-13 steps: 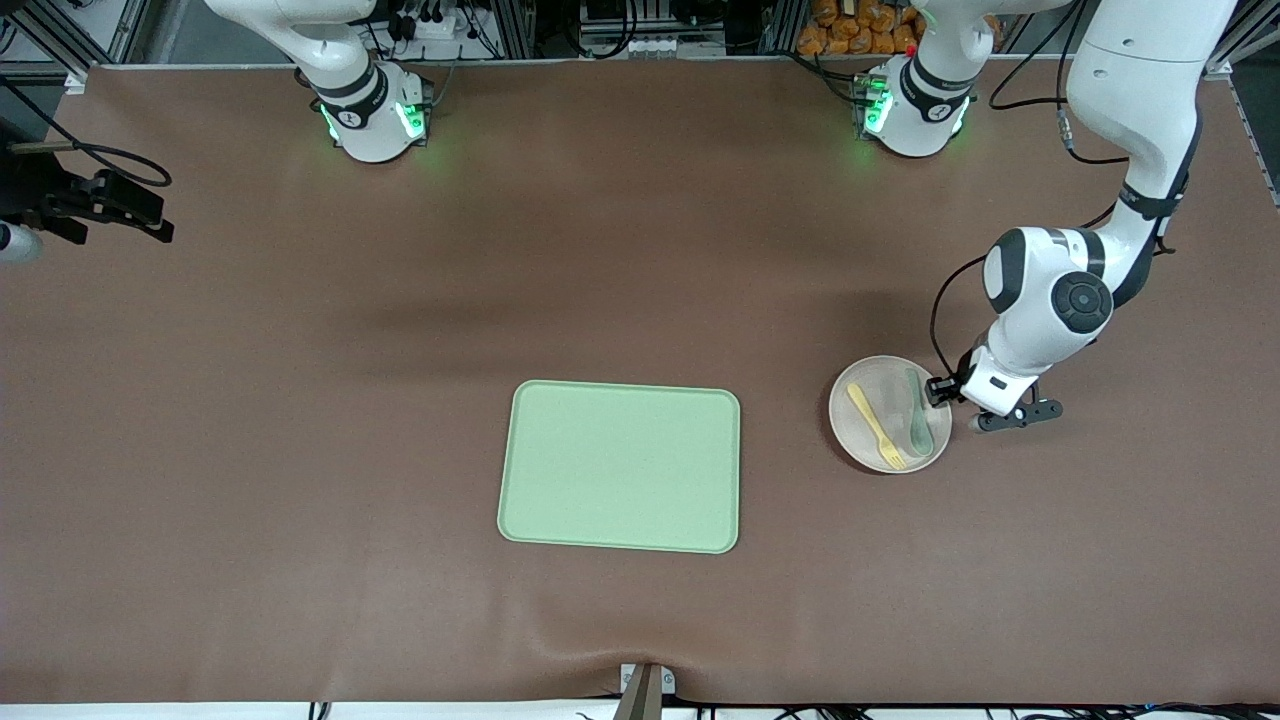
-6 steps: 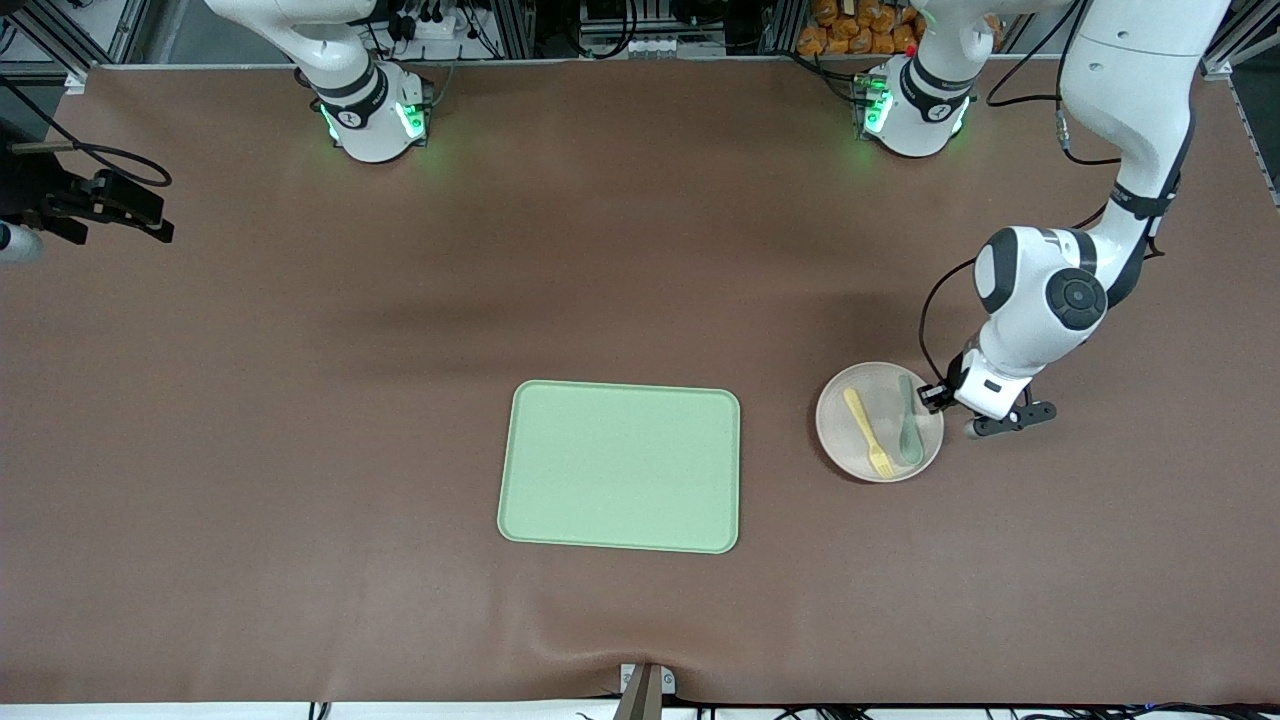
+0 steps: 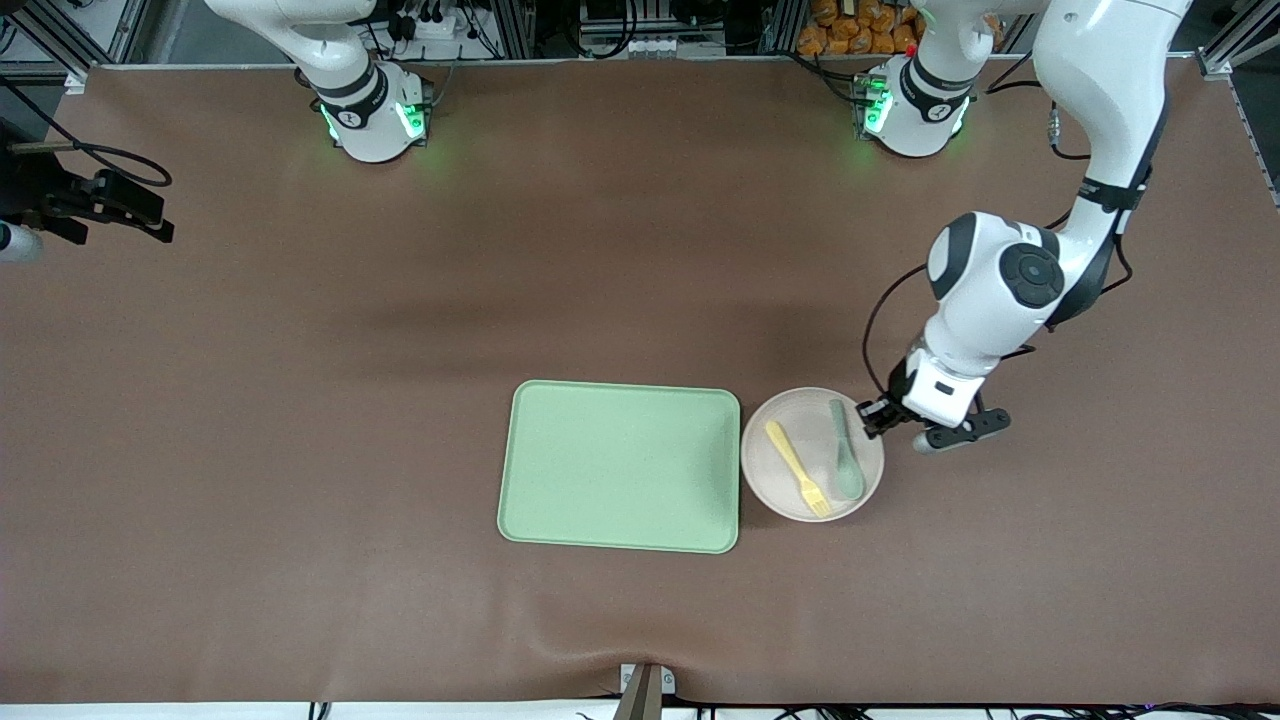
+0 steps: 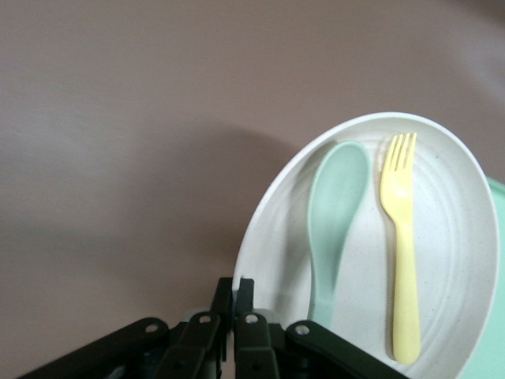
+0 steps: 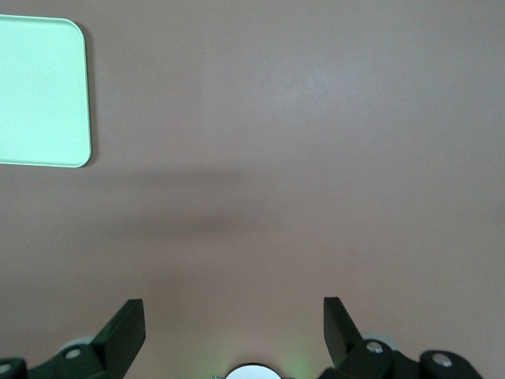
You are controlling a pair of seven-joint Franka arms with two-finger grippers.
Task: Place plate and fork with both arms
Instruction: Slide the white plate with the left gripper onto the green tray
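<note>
I see the plate (image 3: 812, 455) has been lifted and carried toward the tray, now just beside it; the left gripper (image 3: 874, 417) stays clamped on its rim; the fork (image 3: 795, 467) and spoon (image 3: 845, 449) lie in it; the right gripper (image 5: 234, 328) waits, jaws wide, over bare table.

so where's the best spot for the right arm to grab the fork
By the handle of the fork, coming straight down: it lies flat in the plate with its handle end farther from the front camera, its side away from the spoon free for a finger.
</note>
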